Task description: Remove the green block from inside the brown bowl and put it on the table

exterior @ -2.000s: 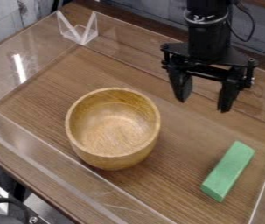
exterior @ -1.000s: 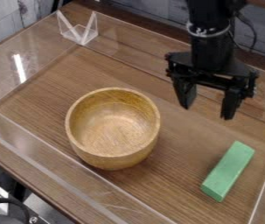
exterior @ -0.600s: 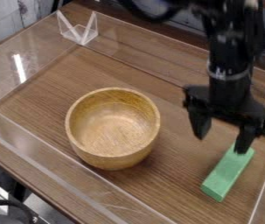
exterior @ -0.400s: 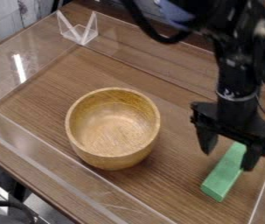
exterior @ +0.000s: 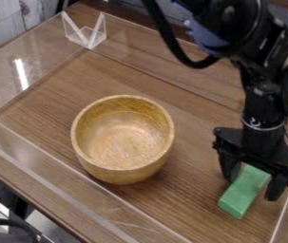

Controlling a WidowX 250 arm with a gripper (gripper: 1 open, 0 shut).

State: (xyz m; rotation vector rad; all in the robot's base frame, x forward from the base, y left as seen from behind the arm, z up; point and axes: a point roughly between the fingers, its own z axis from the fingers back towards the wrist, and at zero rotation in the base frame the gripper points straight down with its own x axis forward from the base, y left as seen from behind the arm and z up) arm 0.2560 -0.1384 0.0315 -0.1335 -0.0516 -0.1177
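Lowered and brought nearer from the far side of the table [exterior: 48, 102], the robot hand [exterior: 254, 175] has ended up over the green block [exterior: 239, 196], while the block and the brown bowl [exterior: 82, 142] sit just where they were. As far as the picture shows, the task looks far from done: the block lies flat on the wood, to one side of the bowl and well apart from it, so the picking up and the putting down both seem still to come. What is left is probably for the hand to grip the block and carry it. Its fingers are spread wide, one towards each side of the block, and they are not gripping it; whether either one brushes it I cannot tell. If they closed now, they might catch the block. The bowl stands upright with its mouth up, and nothing shows inside, only bare wood across its floor and inner wall. At the far left stands a small see-through container [exterior: 86, 30]; its contents, if any, cannot be made out.
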